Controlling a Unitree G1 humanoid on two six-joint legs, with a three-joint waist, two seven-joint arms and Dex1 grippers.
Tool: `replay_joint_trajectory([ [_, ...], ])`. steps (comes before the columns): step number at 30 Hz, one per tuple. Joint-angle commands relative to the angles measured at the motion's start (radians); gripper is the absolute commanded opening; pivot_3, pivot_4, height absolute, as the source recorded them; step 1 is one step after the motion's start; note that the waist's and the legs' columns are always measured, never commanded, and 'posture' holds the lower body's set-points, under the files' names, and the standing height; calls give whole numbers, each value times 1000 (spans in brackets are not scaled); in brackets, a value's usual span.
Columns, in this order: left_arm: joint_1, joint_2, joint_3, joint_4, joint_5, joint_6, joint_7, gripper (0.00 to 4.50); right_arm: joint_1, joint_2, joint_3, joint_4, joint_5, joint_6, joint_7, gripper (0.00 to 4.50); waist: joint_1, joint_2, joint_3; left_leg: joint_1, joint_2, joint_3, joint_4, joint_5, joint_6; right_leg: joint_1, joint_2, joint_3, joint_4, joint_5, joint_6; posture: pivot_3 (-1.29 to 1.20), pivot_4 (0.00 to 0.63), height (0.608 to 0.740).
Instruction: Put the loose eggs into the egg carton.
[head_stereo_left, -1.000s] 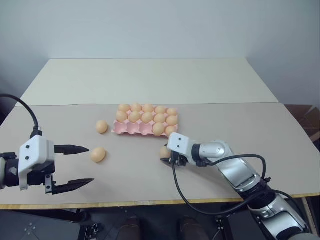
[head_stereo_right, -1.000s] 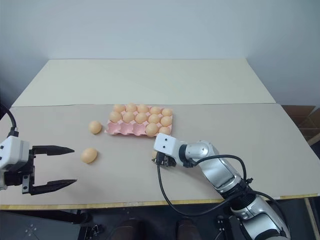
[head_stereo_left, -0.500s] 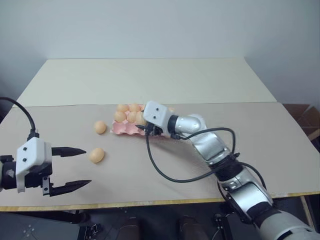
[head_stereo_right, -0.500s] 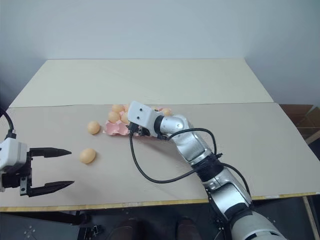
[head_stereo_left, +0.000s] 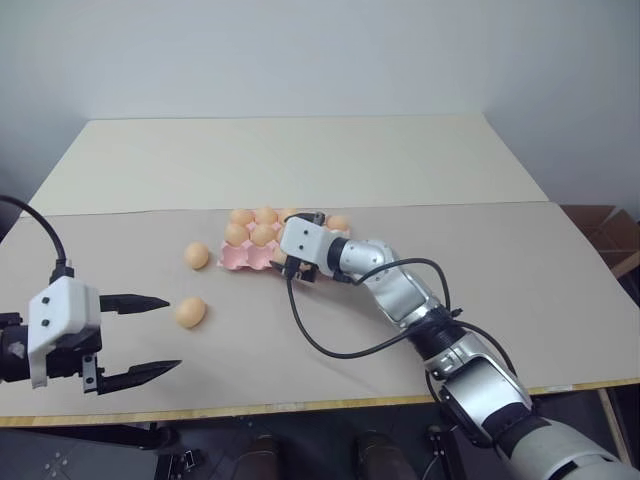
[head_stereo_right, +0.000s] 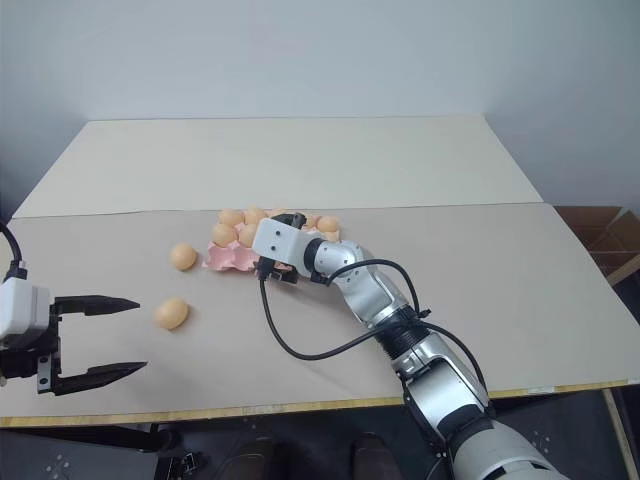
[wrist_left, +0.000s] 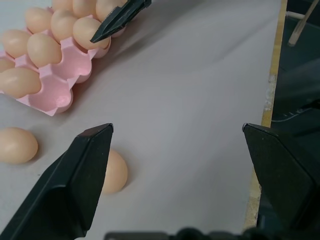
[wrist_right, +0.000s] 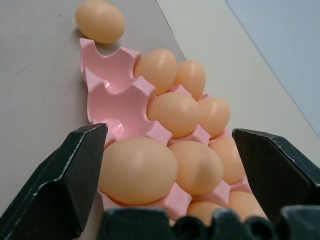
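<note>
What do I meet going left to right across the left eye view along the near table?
Left hand, open → the loose egg nearest it → the loose egg beside the carton → the egg carton → right hand, open over the carton's near row.

Beige table (head_stereo_left: 300, 160) w/ brown paper sheet (head_stereo_left: 560, 290) over near half.

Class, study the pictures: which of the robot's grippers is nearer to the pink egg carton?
Right. The right gripper hangs over the egg carton; the left gripper waits well off, near the table's front edge.
</note>
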Motion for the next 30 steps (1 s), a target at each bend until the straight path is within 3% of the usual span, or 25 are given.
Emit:
replay_joint_trajectory([
  [1,-6,8,14,-10,2,-14,0,4500,-12,-15,-46,-122,7,-2,11,4452,0,0,0,0,0,0,0,0,0,0,0,0,0,0,0,0,150,740],
  [8,3,1,18,-9,6,-15,5,4500,73,-128,-123,-399,72,142,120,4452,4,0,0,0,0,0,0,0,0,0,-1,0,0,0,0,0,150,740],
  [13,29,-13,41,3,18,-23,5,4500,193,-360,-289,-674,360,405,390,4452,12,0,0,-1,0,-1,0,0,0,1,-1,-1,-2,0,0,0,150,740],
  [17,20,-15,36,26,38,-32,22,4500,326,-593,-421,-768,521,442,576,4452,18,0,0,1,0,-1,0,0,0,3,-1,-1,-2,0,0,0,150,740],
  [24,7,-5,17,38,77,-29,62,4500,463,-781,-514,-810,615,430,672,4452,9,0,0,3,0,1,0,0,0,3,0,1,-2,0,0,0,150,740],
  [30,-3,-7,-20,38,129,11,152,4500,529,-830,-541,-837,623,409,653,4452,12,-1,0,2,0,1,0,0,1,3,0,1,-2,0,0,0,150,740],
])
